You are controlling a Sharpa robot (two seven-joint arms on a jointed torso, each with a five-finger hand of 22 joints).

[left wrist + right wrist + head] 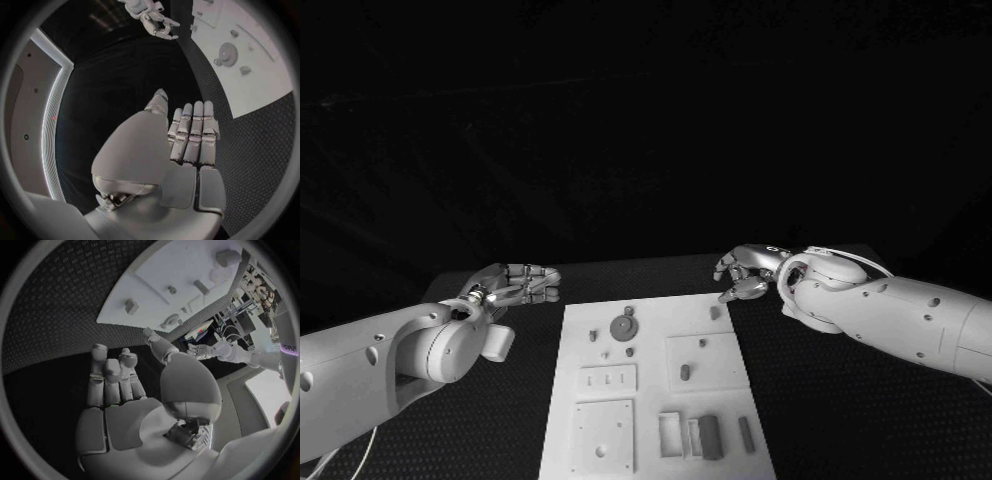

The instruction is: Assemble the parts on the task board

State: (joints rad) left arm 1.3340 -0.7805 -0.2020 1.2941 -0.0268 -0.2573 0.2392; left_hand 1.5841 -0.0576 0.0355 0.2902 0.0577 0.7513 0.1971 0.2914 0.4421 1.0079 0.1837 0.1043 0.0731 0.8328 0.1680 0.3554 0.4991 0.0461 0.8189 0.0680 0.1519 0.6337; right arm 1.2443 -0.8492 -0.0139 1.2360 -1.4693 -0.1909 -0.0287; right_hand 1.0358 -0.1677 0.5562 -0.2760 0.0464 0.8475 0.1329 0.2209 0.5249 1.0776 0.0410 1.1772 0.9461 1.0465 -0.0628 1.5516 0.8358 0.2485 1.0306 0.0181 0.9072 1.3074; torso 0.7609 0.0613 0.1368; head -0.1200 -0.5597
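In the head view, the white task board [653, 385] lies in the middle of the black table [848, 400]. The left robot hand [516, 283] hovers just beside the board's far left corner, and the right robot hand [744, 272] hovers near its far right corner. Neither touches the board. On the board there is a round disc part [623, 326] in the far part, a small peg [685, 372] on a square plate, and several long bars [710, 437] at the near edge.

The left wrist view shows what the head view does not: the left robot hand [187, 137] has straight fingers side by side, holding nothing, above the bare table. The disc part [227, 51] lies apart on the board, and the right robot hand [159, 25] is far across.

In the right wrist view, the right robot hand [119, 380] is released too, fingers lightly bent over the table, with nothing in them. The board [162, 280] and its small parts [130, 306] lie beyond the fingertips.
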